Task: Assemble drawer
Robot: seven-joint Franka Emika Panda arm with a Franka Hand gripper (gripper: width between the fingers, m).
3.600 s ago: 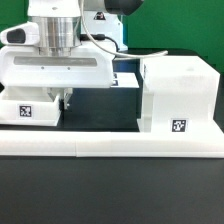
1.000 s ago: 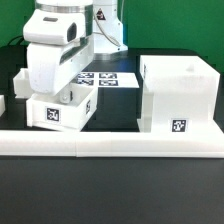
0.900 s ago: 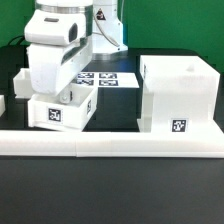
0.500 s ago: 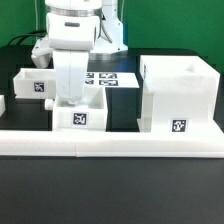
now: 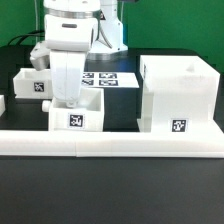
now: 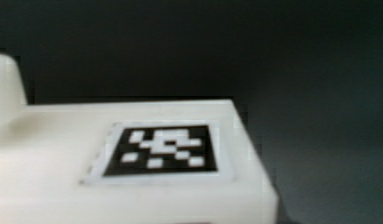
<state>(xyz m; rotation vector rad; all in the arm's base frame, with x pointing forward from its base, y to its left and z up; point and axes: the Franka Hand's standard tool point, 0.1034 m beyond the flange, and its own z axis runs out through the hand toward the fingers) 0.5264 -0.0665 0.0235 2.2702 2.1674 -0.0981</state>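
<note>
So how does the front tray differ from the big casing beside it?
The front tray is low and small; the casing is much taller and bulkier. The front tray sits under the gripper; the casing stands free on the exterior view's right. Both are white with a square tag facing the camera.

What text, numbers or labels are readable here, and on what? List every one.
None: no words, digits or brand marks show in either view.
Only black-and-white square tags, which carry no letters: on the front tray, the rear tray, the casing and the marker board.
</note>
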